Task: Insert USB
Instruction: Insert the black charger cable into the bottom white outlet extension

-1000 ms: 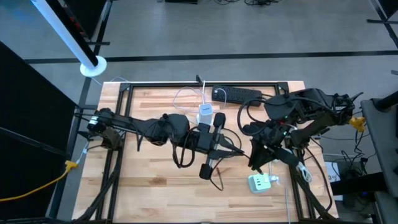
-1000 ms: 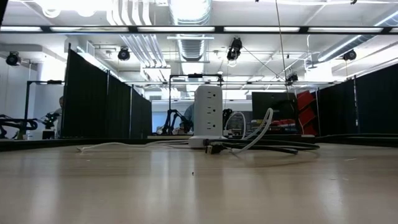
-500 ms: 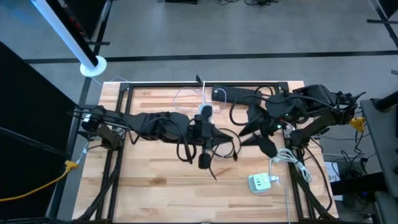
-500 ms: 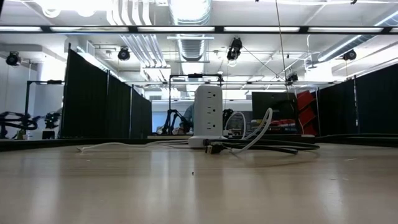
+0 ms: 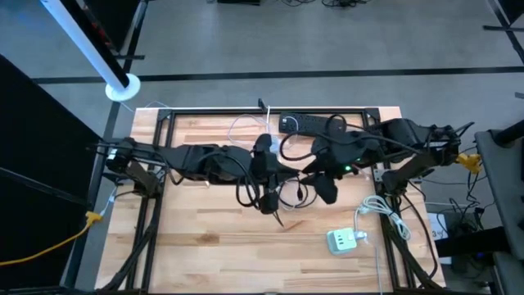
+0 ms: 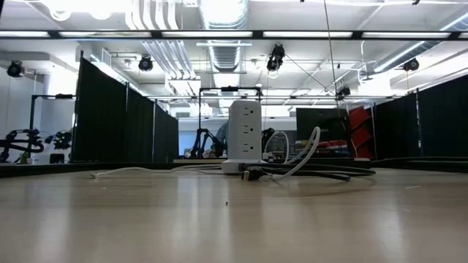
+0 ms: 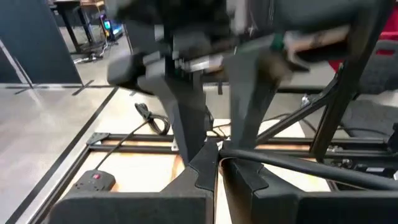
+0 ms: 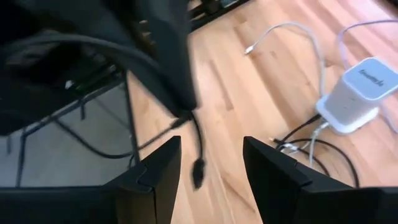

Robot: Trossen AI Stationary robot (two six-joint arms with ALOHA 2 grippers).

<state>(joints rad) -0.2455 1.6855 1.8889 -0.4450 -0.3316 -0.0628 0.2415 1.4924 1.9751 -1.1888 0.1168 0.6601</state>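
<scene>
My left gripper (image 5: 270,203) is over the table's middle, shut on a black USB cable (image 5: 288,192). The cable's plug end (image 8: 198,171) hangs below the gripper. My right gripper (image 5: 325,190) is open and empty just right of it, and its fingers (image 8: 158,171) face the hanging plug. The white power tower (image 8: 360,93) stands upright on its base on the table behind, with cables at its foot; it also shows in the low view (image 6: 245,131). My left gripper (image 7: 217,177) pinches the black cable (image 7: 231,152) between its two fingers, a short way back from the plug. The plug end hangs free below the fingers, clear of the table. The rest of the cable hangs slack toward the table's near left.
A black power strip (image 5: 313,124) lies along the far edge. A white charger block (image 5: 344,240) with a white cord (image 5: 385,209) lies at the near right. A thin white cable (image 5: 241,124) loops at the far middle. Bare wood shows at the near left.
My right gripper has gone from near the white charger block toward the table's far edge and then left, up to my left gripper. My left gripper has drawn a little toward the far edge with the black cable, whose plug end still hangs below it.
</scene>
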